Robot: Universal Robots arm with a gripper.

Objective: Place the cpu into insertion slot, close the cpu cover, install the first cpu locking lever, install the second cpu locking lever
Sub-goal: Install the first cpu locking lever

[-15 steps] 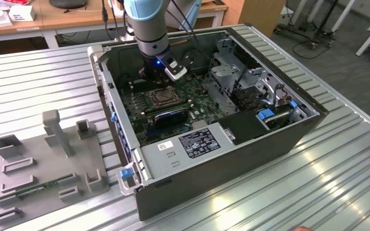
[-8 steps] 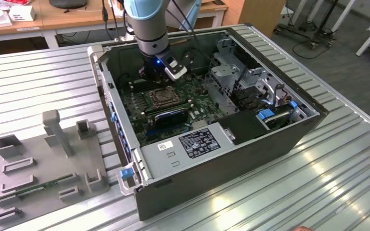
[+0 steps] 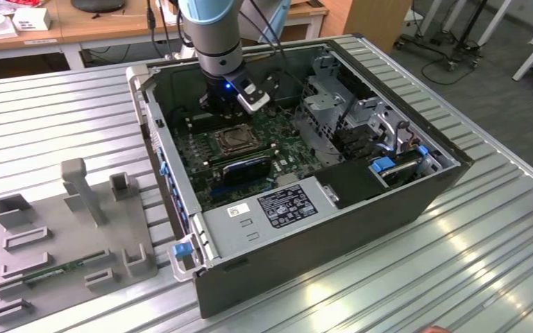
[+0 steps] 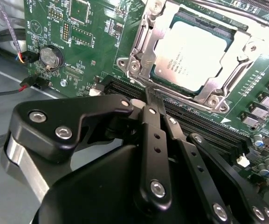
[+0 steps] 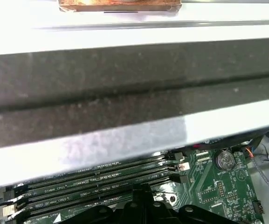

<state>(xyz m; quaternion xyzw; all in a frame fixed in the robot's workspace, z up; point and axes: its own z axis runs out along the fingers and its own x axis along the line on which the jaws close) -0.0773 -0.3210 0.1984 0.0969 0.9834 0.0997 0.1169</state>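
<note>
The cpu [image 4: 195,53] lies flat in the insertion slot [image 3: 232,141] on the green motherboard [image 4: 78,46], its silvery top showing. The cpu cover [image 4: 141,46] is down over it, framing the chip. A thin metal rod [image 4: 246,11] runs along one side of the socket. My gripper [image 4: 149,95] hangs inside the computer case [image 3: 433,173], just off the socket's edge, above the black memory slots [image 4: 209,130]. Its black fingers [image 4: 153,140] are shut, tips together. In the first wrist view a thin wire lies well to the right of the gripper [image 5: 143,189]; whether the tips pinch anything I cannot tell.
The case's dark wall [image 5: 125,93] stands close by the gripper. A coin battery [image 4: 50,56] and red-black cables [image 4: 31,84] sit beside the socket. A power supply [image 3: 276,205] and a drive cage [image 3: 341,118] crowd the case. A grey fixture [image 3: 72,229] lies on the exterior view's left.
</note>
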